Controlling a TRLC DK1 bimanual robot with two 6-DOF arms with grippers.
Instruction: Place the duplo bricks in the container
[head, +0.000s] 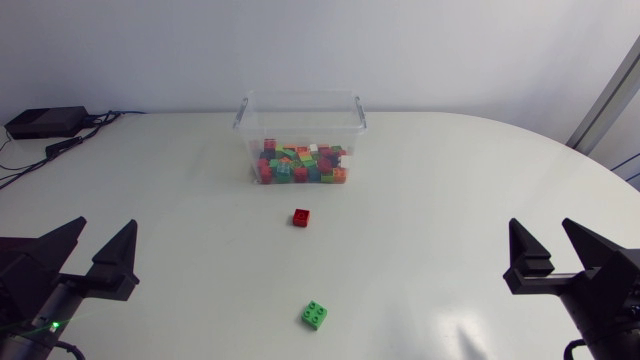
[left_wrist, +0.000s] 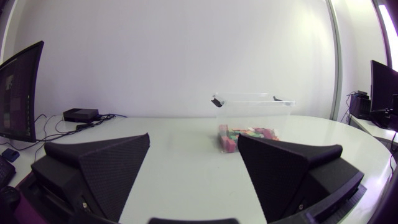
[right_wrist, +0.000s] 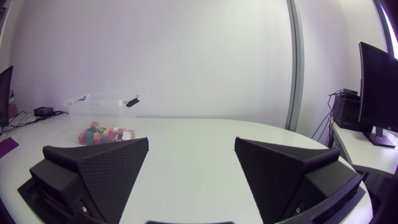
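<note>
A small red brick (head: 301, 217) lies on the white table in front of the clear plastic container (head: 300, 112), which holds several coloured bricks (head: 300, 166). Nearer the front edge sits a green brick (head: 316, 315). My left gripper (head: 92, 252) rests at the table's left side, open and empty. My right gripper (head: 560, 250) rests at the right side, also open and empty. In the left wrist view the container (left_wrist: 252, 102) stands far ahead of the open left gripper (left_wrist: 193, 163). From the right wrist the container (right_wrist: 99, 102) lies far ahead, beyond one finger of the open right gripper (right_wrist: 191, 163).
A black box (head: 45, 121) with cables (head: 25, 165) sits at the table's far left corner. The table (head: 460, 190) is a white surface with a rounded right end.
</note>
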